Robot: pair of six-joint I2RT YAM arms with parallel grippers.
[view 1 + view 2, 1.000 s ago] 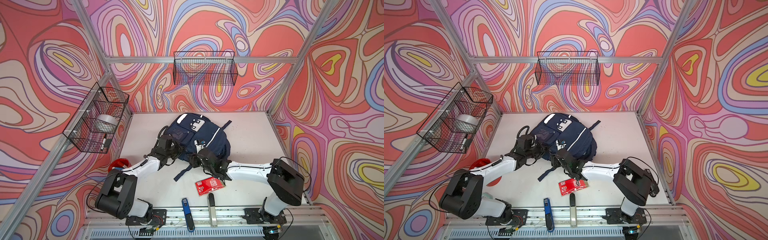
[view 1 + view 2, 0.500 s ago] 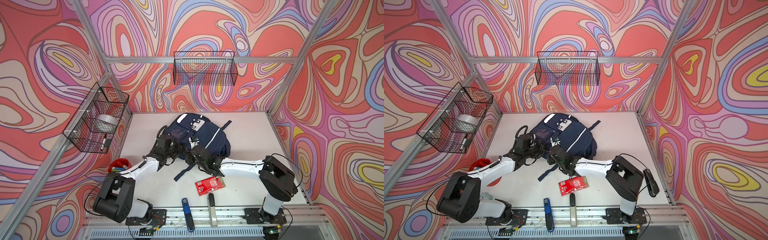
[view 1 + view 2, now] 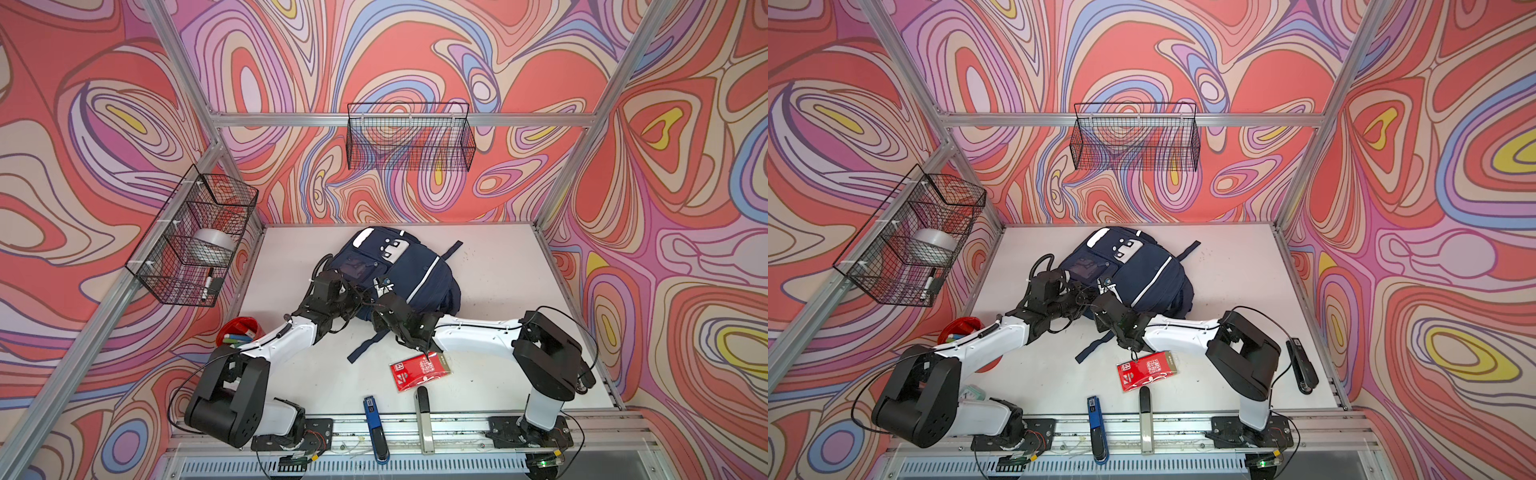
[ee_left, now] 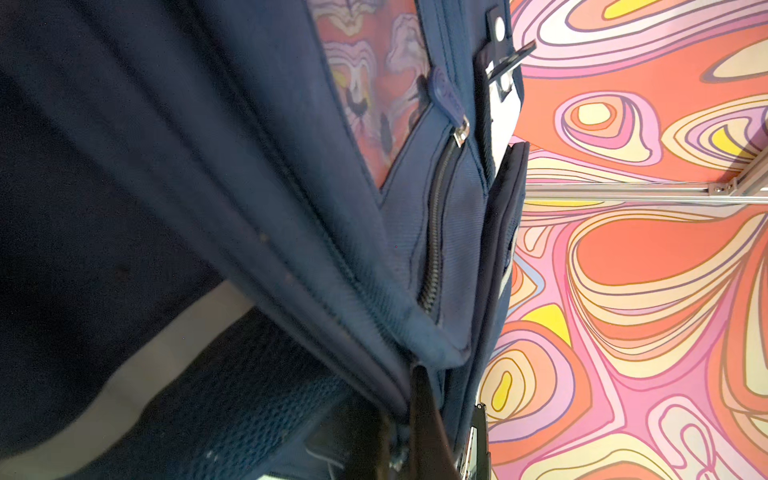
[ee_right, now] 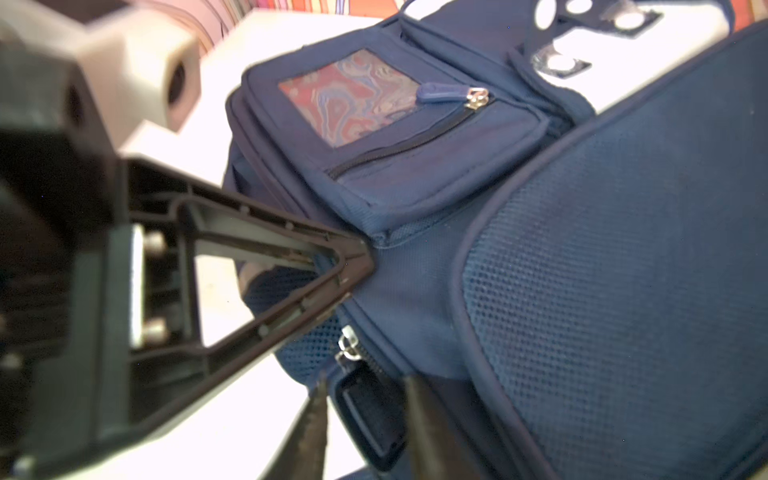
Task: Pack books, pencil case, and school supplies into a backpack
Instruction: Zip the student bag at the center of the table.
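Navy fabric of the backpack (image 3: 415,282), lying on the table (image 3: 498,266), is pinched shut in the left gripper (image 5: 359,264). The right gripper (image 5: 365,382) straddles the zip pull (image 5: 370,419) with jaws part-closed, grip unclear; a shallow bite could slip off when pulled.

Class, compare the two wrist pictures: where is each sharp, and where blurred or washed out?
Right wrist view: the near left claw is out of focus, the backpack mesh sharper, the table bleached to glaring white. Left wrist view: the zip is crisp, the nearest navy fabric smeared soft.
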